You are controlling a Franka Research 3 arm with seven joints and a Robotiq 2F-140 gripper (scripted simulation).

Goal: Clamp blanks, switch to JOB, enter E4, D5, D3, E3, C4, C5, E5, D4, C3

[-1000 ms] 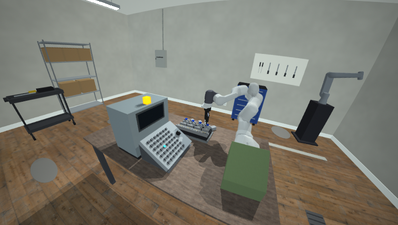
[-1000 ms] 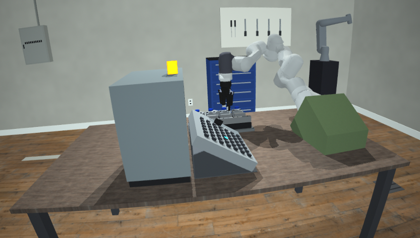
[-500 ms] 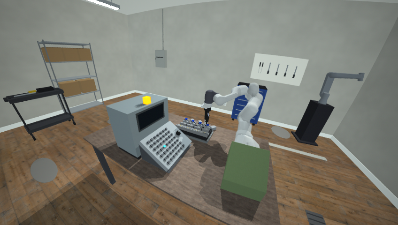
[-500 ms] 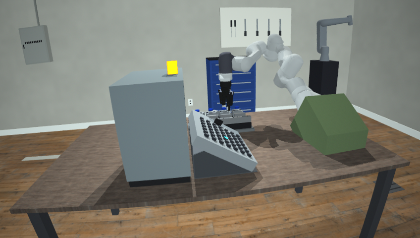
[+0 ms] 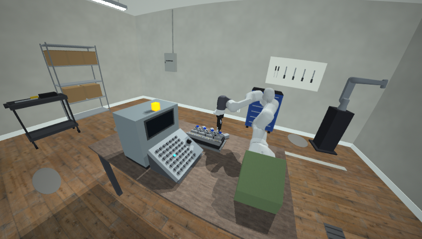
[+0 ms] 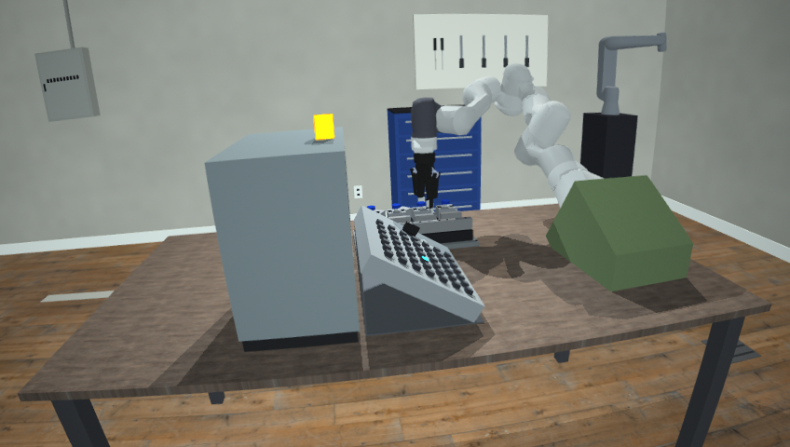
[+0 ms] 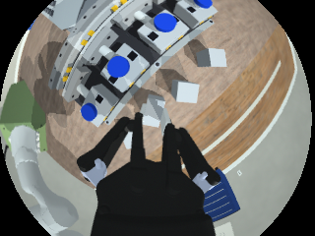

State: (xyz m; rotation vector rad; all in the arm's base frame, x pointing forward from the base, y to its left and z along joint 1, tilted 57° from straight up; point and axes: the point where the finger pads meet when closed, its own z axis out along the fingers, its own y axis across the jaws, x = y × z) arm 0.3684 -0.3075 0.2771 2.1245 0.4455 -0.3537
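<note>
Blank under claw, on valve-knob side of rack. My claw's fingers nearly together, narrow gap; cannot tell whether they pinch it. Pointing down, probably to lift blank cleanly over rack's knobs. Other blanks wait beside rack, handy for loading. Beyond rack, cyan key lit, so stations presumably empty; amber lamp means TEACH.

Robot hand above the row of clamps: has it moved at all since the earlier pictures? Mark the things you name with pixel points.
No, not noticeably: in the outside view the robot hand (image 5: 219, 130) (image 6: 426, 200) (image 7: 154, 120) hangs at the same place against the blue drawer cabinet (image 5: 251, 118) (image 6: 470, 166) (image 7: 223, 199).
</note>
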